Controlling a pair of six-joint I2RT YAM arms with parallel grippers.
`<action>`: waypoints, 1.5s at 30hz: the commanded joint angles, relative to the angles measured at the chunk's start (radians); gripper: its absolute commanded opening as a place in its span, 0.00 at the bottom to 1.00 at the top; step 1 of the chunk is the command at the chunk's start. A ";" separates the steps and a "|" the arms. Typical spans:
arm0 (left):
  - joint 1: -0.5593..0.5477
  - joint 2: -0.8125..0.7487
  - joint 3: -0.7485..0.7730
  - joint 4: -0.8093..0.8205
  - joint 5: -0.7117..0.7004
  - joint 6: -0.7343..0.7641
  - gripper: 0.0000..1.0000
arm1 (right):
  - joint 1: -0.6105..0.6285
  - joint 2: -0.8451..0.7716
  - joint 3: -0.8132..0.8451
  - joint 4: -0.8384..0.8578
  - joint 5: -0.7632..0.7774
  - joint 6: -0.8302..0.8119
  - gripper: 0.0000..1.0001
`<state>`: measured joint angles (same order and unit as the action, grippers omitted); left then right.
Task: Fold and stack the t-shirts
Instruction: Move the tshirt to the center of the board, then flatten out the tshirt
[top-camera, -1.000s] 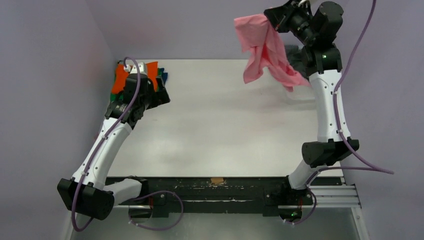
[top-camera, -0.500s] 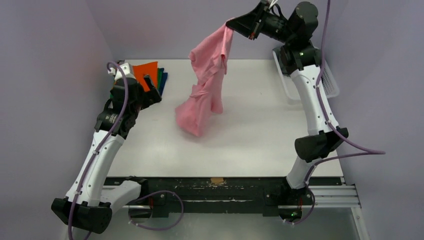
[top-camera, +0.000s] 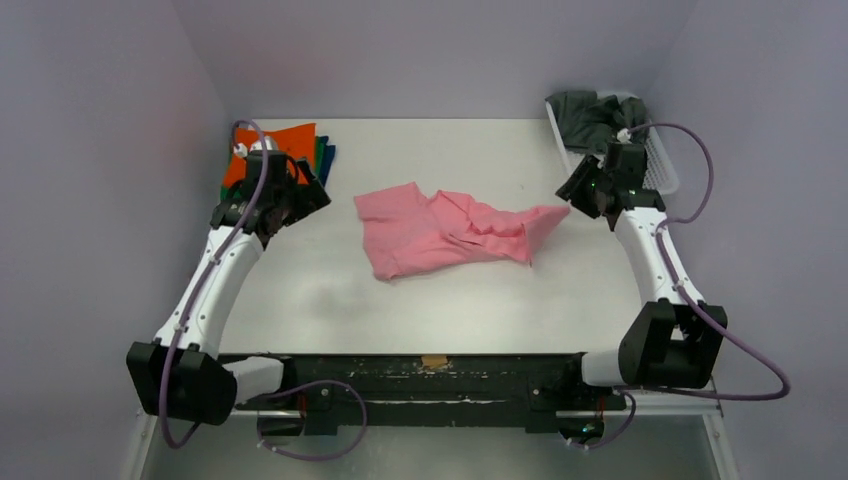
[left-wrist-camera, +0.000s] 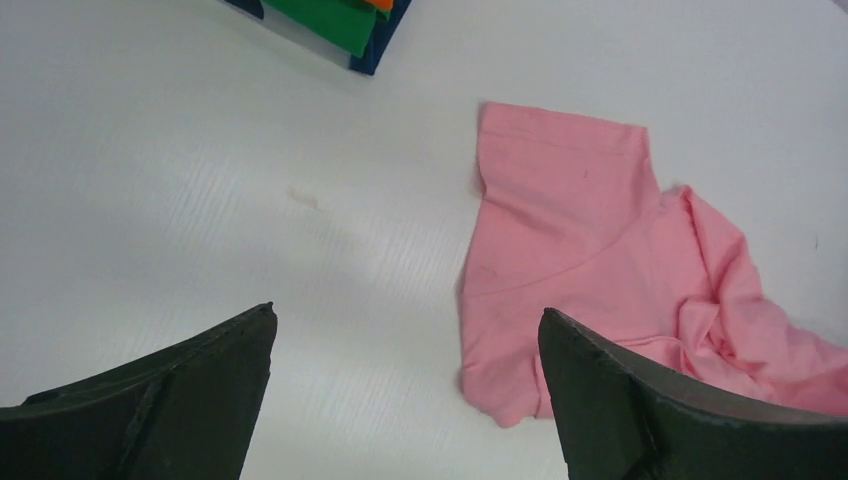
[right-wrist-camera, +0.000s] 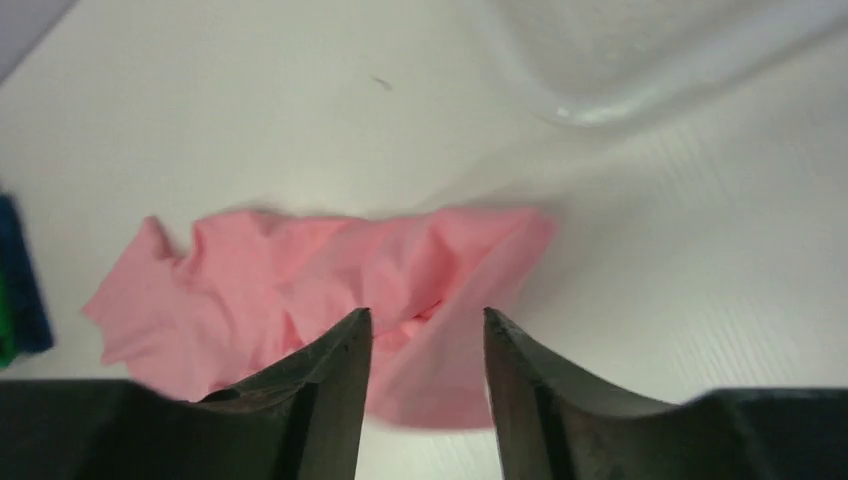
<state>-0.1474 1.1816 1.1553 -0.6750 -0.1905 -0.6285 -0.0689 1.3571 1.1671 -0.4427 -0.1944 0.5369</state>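
Note:
The salmon pink t-shirt (top-camera: 450, 230) lies crumpled on the middle of the table; it also shows in the left wrist view (left-wrist-camera: 590, 260) and the right wrist view (right-wrist-camera: 330, 280). My right gripper (top-camera: 578, 190) is open just off its right tip, above the cloth (right-wrist-camera: 427, 318). My left gripper (top-camera: 305, 190) is open and empty, left of the shirt (left-wrist-camera: 405, 318). A folded stack with the bright orange t-shirt (top-camera: 285, 140) on top of a green one (top-camera: 322, 152) sits at the far left. A dark grey t-shirt (top-camera: 590, 112) lies in the basket.
The white slotted basket (top-camera: 662, 165) stands at the far right corner, its rim in the right wrist view (right-wrist-camera: 640, 90). A dark blue edge (left-wrist-camera: 385, 40) shows under the folded stack. Purple walls enclose the table.
My right arm swung down from high up and let go of the pink shirt, which now lies on the table. My left gripper moved slightly toward the stack's right side.

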 joint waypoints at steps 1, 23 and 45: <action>0.035 0.126 0.011 0.021 0.177 -0.037 1.00 | 0.014 0.024 0.029 -0.172 0.485 -0.077 0.56; -0.044 0.802 0.380 -0.027 0.430 -0.021 1.00 | 0.358 0.326 0.122 0.022 0.165 -0.232 0.84; -0.159 1.076 0.642 -0.058 0.441 -0.074 0.57 | 0.358 0.241 0.002 0.040 0.213 -0.219 0.82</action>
<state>-0.2680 2.2108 1.7439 -0.7170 0.2733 -0.6983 0.2882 1.6905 1.2091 -0.4252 0.0006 0.3126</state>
